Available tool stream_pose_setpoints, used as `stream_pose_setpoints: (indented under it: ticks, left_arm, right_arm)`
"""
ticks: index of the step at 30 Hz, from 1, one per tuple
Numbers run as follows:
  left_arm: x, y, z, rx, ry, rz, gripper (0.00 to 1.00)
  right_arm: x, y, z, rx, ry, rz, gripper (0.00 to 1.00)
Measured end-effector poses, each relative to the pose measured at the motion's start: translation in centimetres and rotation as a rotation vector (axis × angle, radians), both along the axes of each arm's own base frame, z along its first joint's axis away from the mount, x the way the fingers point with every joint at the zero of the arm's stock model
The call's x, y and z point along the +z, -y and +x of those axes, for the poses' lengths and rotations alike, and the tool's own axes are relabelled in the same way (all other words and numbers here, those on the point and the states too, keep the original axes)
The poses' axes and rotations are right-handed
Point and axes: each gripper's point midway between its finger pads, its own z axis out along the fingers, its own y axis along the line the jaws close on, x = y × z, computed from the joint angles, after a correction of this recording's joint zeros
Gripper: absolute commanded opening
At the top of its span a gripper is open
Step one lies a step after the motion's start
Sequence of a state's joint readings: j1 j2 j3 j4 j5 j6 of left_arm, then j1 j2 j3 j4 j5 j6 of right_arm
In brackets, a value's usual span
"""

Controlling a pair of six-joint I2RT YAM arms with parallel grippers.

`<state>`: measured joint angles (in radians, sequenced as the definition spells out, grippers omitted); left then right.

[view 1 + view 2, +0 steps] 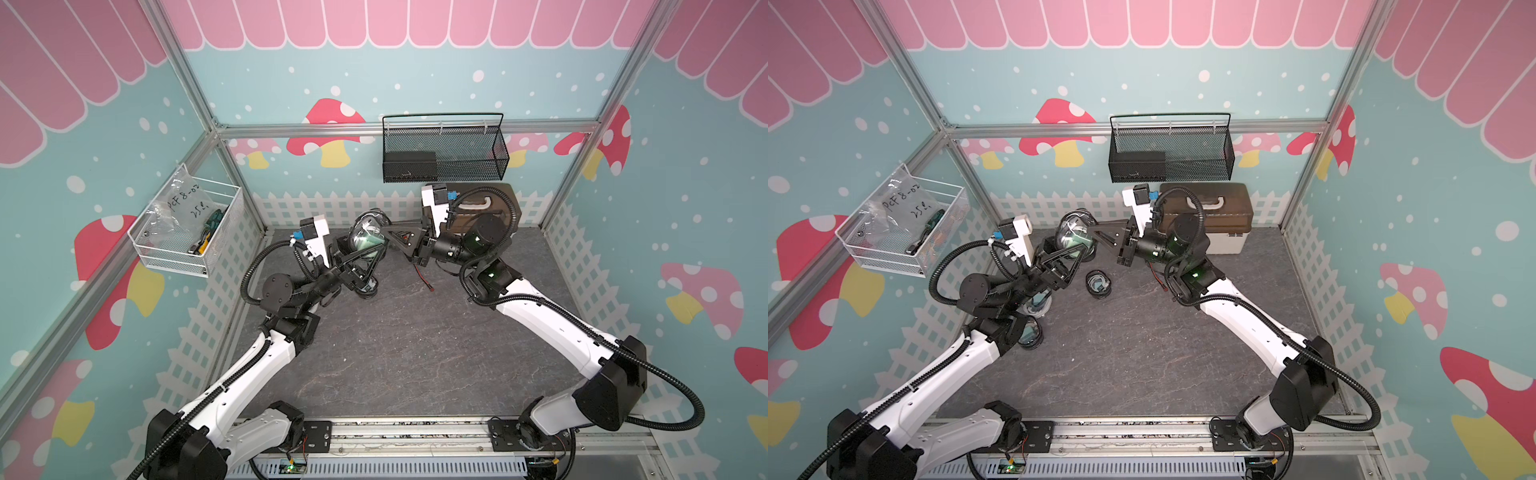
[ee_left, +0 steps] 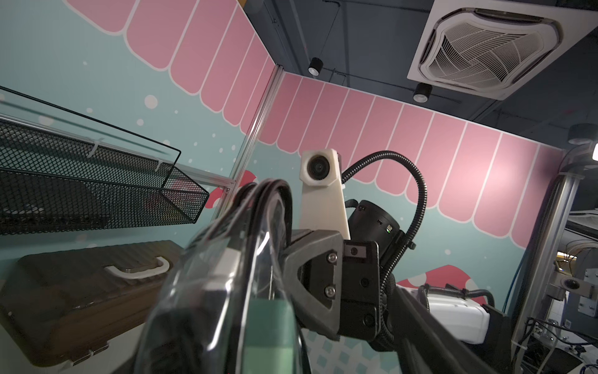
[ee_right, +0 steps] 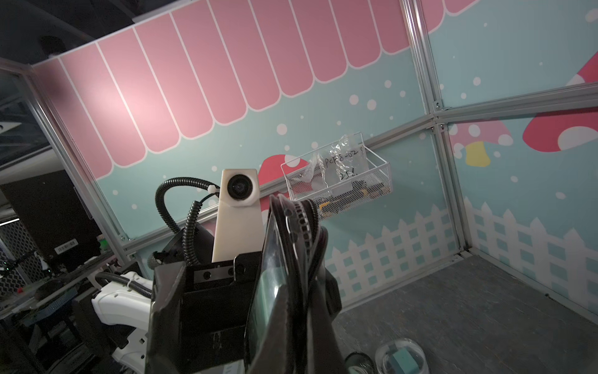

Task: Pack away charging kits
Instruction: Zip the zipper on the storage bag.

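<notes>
A charging kit [image 1: 368,235] [image 1: 1073,232], a clear round pack with a teal cube and black cable inside, hangs in the air at the back middle. My right gripper [image 1: 384,232] [image 3: 304,291] is shut on its edge from the right. My left gripper [image 1: 1079,249] stands open around the pack from the left, one finger well away from it in the right wrist view. In the left wrist view the pack [image 2: 226,291] fills the foreground and one of my own fingers shows at the lower right. Several more kits [image 1: 1098,284] [image 1: 1030,332] [image 3: 401,356] lie on the grey floor below the left arm.
A white box with a brown lid [image 1: 1208,212] stands at the back right. A black mesh basket [image 1: 1169,147] hangs on the back wall above it. A white wire basket [image 1: 901,232] with bags hangs on the left wall. A red-black wire [image 1: 1160,278] lies under the right wrist.
</notes>
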<state>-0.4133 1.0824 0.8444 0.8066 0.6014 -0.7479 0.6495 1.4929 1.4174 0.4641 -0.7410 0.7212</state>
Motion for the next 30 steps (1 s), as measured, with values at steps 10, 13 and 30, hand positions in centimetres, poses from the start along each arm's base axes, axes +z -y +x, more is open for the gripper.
stream_pose_setpoints:
  ticks: [10,13,30]
  left_arm:
    - [0.9,0.2,-0.3,-0.053,-0.003,0.106,0.84]
    - [0.5,0.7,0.0,-0.081,-0.018,0.134,0.79]
    - [-2.7,2.1,1.0,-0.179,-0.091,0.245,0.42]
  right_arm:
    - [0.9,0.2,-1.2,0.063,0.094,-0.135,0.0]
    - [-0.4,0.1,-1.4,0.086,0.073,-0.18,0.0]
    - [-1.3,-0.4,-0.3,0.083,0.014,-0.246,0.0]
